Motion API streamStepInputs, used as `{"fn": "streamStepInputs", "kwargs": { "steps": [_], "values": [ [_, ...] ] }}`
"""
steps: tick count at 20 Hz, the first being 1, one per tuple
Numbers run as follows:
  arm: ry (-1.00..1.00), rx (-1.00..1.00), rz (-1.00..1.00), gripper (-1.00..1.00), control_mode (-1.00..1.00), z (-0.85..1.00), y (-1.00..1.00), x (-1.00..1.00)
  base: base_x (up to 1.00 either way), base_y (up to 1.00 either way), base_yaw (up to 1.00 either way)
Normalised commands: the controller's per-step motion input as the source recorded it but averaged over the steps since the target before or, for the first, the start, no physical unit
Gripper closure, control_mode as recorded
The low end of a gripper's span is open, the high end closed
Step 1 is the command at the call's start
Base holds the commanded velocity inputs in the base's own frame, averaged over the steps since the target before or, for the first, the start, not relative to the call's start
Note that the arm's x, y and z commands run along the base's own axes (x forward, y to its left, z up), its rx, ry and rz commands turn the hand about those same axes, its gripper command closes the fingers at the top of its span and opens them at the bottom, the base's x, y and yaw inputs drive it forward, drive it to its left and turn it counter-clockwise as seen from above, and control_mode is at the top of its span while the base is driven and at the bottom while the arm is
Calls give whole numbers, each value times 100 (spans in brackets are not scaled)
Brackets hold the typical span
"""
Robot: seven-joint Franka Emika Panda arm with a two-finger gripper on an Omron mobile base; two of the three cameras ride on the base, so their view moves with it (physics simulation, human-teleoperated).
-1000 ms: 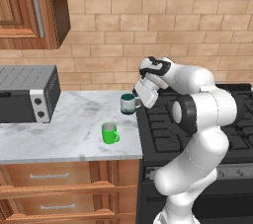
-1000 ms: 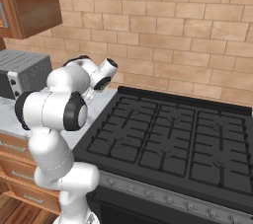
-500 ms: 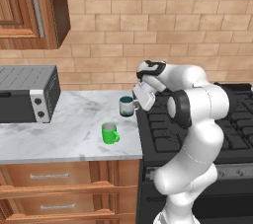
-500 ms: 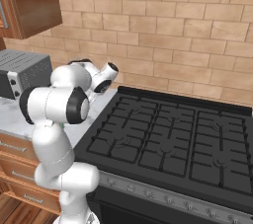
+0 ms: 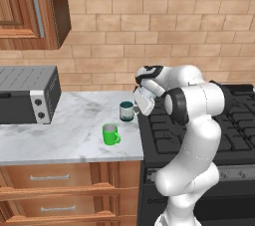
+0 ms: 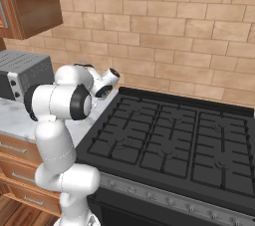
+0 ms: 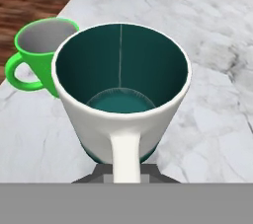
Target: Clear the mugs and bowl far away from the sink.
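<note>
A white mug with a teal inside [image 5: 127,111] stands at or just above the marble counter [image 5: 69,140], beside the stove's left edge. My gripper [image 5: 139,105] is shut on its white handle [image 7: 124,156], with the grey fingertips on either side of the handle at the bottom of the hand view. A bright green mug [image 5: 110,134] sits on the counter a little nearer the front edge, apart from the held mug; the hand view has this green mug [image 7: 40,54] at the left. The bowl and the sink are out of view.
A grey toaster oven [image 5: 26,95] stands at the counter's left. The black gas stove [image 6: 169,140] lies right of the counter. A wooden wall cabinet [image 5: 30,8] hangs upper left. The counter's front edge [image 5: 74,159] drops to drawers.
The arm has lowered the teal mug toward the counter and a little to the left. The green mug has not moved.
</note>
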Motion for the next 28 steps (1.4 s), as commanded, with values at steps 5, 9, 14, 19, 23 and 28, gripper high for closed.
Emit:
{"fn": "streamStepInputs", "kwargs": {
  "steps": [5,9,14,19,23,28],
  "values": [
    [0,0,0,100,-100,-28,1,1,0,0,0],
    [0,0,0,100,-100,-26,3,2,0,0,0],
    [0,0,0,100,-100,-25,0,2,0,0,0],
    [0,0,0,100,-100,-23,2,7,0,0,0],
    [0,0,0,100,-100,-27,8,4,0,0,0],
    [0,0,0,-100,-100,-31,20,14,0,0,0]
  ]
}}
